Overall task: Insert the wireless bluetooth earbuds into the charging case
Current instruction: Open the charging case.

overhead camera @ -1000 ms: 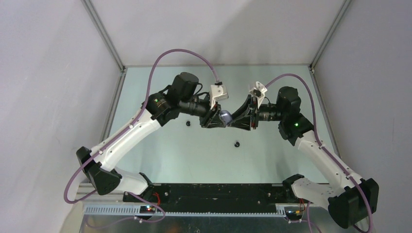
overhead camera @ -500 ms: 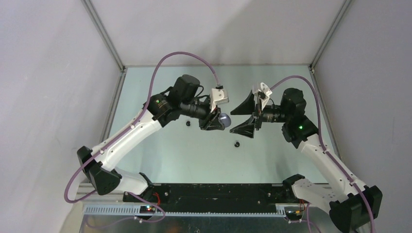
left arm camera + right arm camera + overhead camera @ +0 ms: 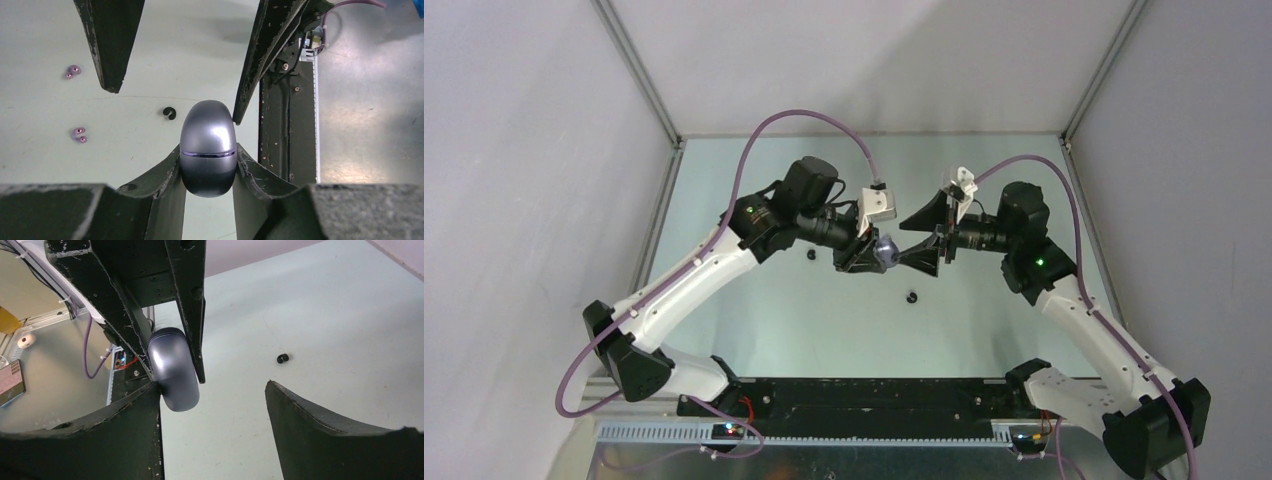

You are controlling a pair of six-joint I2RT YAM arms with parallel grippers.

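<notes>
Pale green table (image 3: pixel 824 320), grey walls (image 3: pixel 524 150) (left fingers (image 3: pixel 160 175) clamped on charging case (image 3: pixel 207 145), right fingers (image 3: pixel 320 440) apart)

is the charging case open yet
No, the glossy grey egg-shaped charging case, clamped in the left claw, shows only a thin closed seam across its middle.

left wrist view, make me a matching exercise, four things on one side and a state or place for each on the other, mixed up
Things:
1. charging case
2. purple earbuds
3. black earbud
4. right end effector

States or places:
a. open wide
b. loose on the table, far left of the view
c. lid shut, clamped in the left end effector
d. loose on the table, close beside the case

Pairs: 1-c, 2-b, 3-d, 4-a
</notes>
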